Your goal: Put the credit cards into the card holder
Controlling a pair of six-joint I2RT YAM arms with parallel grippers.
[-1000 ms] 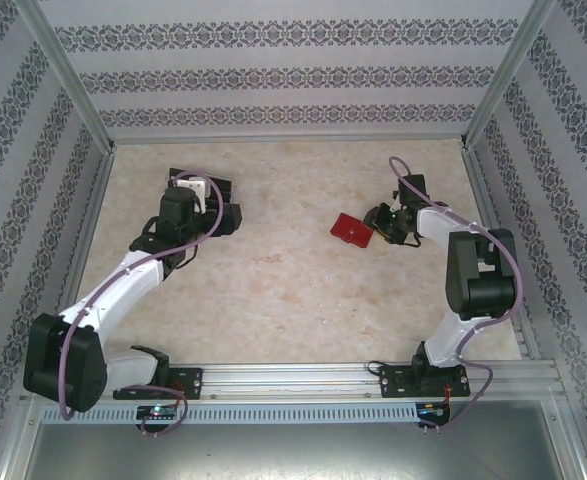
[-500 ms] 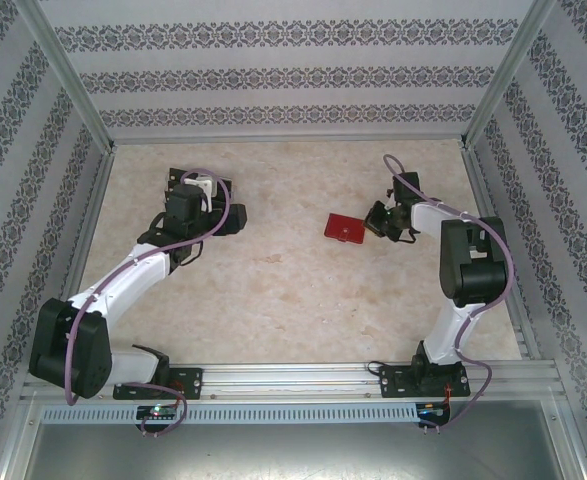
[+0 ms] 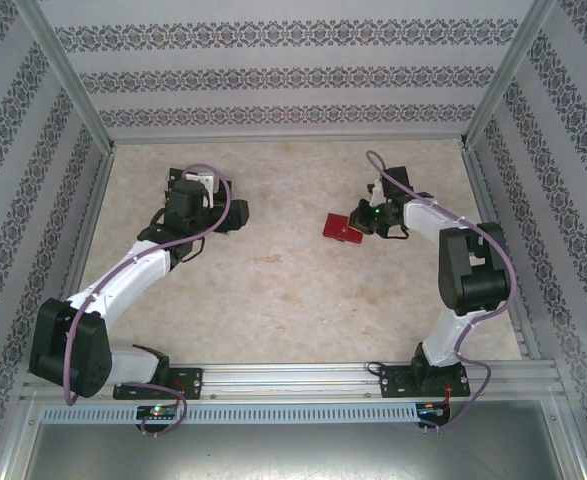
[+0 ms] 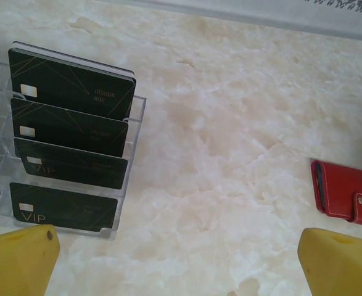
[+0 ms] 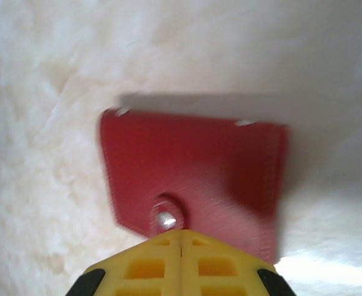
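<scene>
The card holder [image 3: 341, 227] lies centre right in the top view, stretching left from the right gripper [image 3: 366, 218], which is clenched at its snap tab [image 5: 165, 217], perhaps pinching it. The left gripper [image 4: 177, 262] gapes over the credit cards [image 4: 69, 92], upper left.

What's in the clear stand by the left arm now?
Black credit cards stand in the clear stand's tiered slots, four in one column, more at the frame edge. Each card but the front one covers the lower part of the one behind.
</scene>
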